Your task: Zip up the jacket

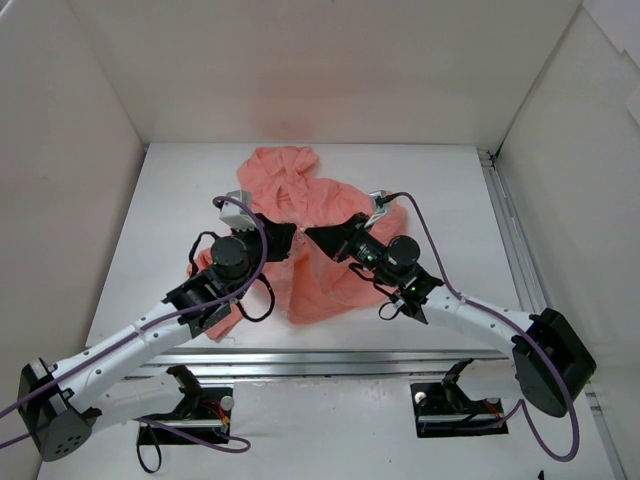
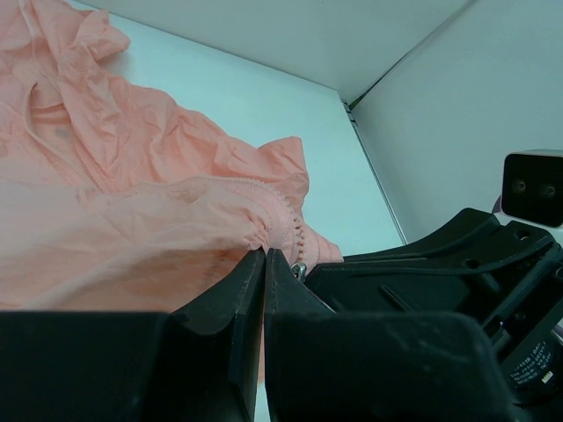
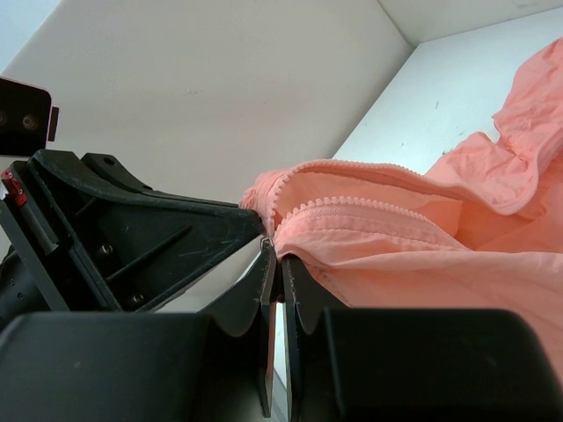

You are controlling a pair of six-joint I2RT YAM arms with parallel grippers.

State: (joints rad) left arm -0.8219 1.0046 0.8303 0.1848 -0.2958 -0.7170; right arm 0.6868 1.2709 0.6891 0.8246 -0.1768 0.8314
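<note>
The salmon-pink jacket (image 1: 300, 200) lies crumpled in the middle of the white table, and both grippers meet tip to tip over its lower half. My left gripper (image 1: 287, 238) (image 2: 264, 253) is shut on a fold of the jacket (image 2: 132, 220) right beside the zip. A small metal zip slider (image 2: 299, 270) shows just right of its tips. My right gripper (image 1: 314, 238) (image 3: 273, 248) is shut at the zip's end, with a metal pull (image 3: 266, 239) at its tips. Beyond it, two rows of zip teeth (image 3: 352, 204) run apart across the jacket (image 3: 457, 264).
White walls close in the table (image 1: 170, 220) at the back and on both sides. An aluminium rail (image 1: 510, 220) runs along the right edge and another (image 1: 330, 358) along the front. Purple cables (image 1: 440, 260) loop off both arms.
</note>
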